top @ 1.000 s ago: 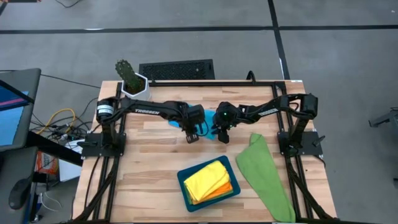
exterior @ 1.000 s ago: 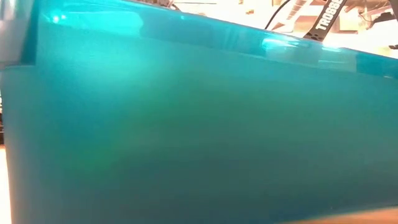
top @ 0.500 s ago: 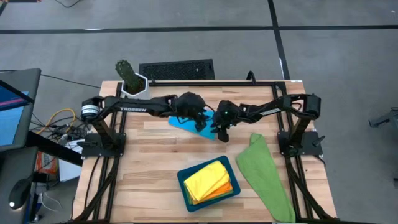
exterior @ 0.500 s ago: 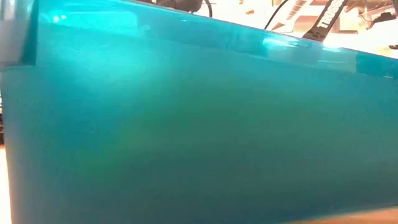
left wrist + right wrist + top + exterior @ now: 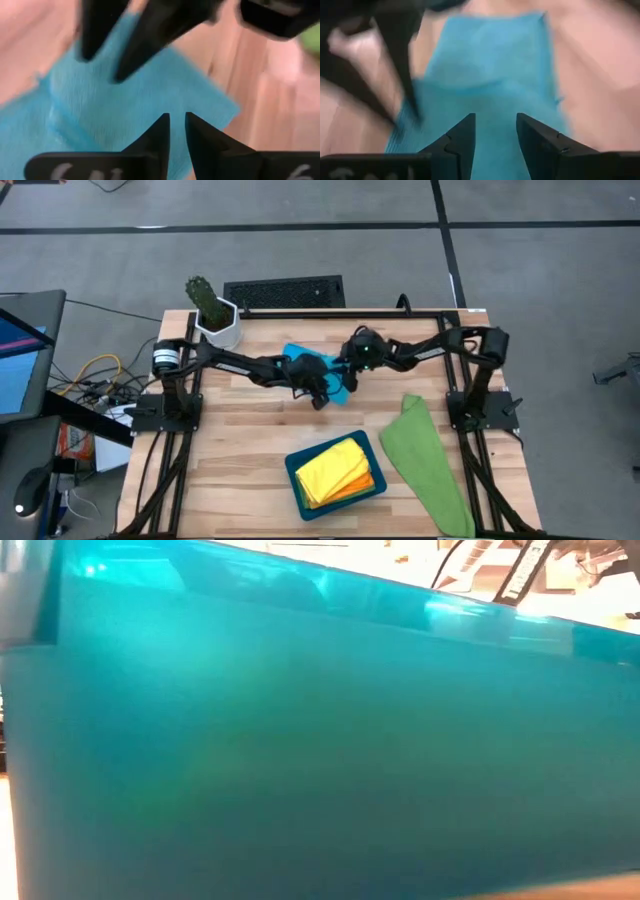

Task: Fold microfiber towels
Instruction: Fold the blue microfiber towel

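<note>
sky-blue towel (image 5: 318,370) spread on the wooden table (image 5: 250,440) near the far middle, partly hidden from above by both arms. left gripper (image 5: 322,392) low over the towel's near edge; in the left wrist view, dark fingers (image 5: 159,134) nearly together, only a thin slit between them, blue cloth (image 5: 130,100) directly beyond; hard to say whether any fabric sits pinched in that slit. right gripper (image 5: 352,372) over the towel's right edge, just beside the left one; in the right wrist view, fingers (image 5: 464,135) spread with a clear gap, blue cloth (image 5: 495,85) showing through it, nothing gripped; other arm's dark fingers visible farther off in each wrist view.

green towel (image 5: 425,460) lying loose and long on the table's right side, running toward the near right corner, well apart from both grippers. teal tray (image 5: 296,472) near the middle of the near edge, holding a folded yellow towel (image 5: 330,468) on top and an orange towel (image 5: 366,483) peeking out beneath at the tray's right side. potted cactus (image 5: 208,308) at the far left corner. low view filled almost wholly by the teal tray's wall (image 5: 300,740), a bit of dark arm above it.
</note>
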Controlling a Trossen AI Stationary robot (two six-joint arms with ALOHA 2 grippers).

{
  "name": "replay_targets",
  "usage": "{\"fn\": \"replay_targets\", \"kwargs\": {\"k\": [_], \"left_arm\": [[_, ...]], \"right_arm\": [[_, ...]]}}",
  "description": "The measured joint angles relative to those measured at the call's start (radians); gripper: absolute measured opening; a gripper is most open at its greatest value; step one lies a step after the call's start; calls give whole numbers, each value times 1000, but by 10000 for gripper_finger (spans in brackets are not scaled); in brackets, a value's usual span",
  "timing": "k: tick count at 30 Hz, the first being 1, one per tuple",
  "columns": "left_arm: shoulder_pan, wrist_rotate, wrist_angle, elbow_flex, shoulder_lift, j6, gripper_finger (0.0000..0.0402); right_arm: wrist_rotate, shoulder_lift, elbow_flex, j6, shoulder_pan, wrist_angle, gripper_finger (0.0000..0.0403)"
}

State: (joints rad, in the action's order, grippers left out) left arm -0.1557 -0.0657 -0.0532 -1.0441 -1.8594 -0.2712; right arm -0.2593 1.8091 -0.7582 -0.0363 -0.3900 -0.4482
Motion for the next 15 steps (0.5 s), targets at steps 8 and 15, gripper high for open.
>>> {"fn": "replay_targets", "kwargs": {"k": [8,15], "left_arm": [[19,5,39,8,-75,-16,28],[28,22,42,3,-98,-30,21]], "right_arm": [[22,128,-25,16,15,-18,166],[27,98,-35,35,-24,-8,165]]}}
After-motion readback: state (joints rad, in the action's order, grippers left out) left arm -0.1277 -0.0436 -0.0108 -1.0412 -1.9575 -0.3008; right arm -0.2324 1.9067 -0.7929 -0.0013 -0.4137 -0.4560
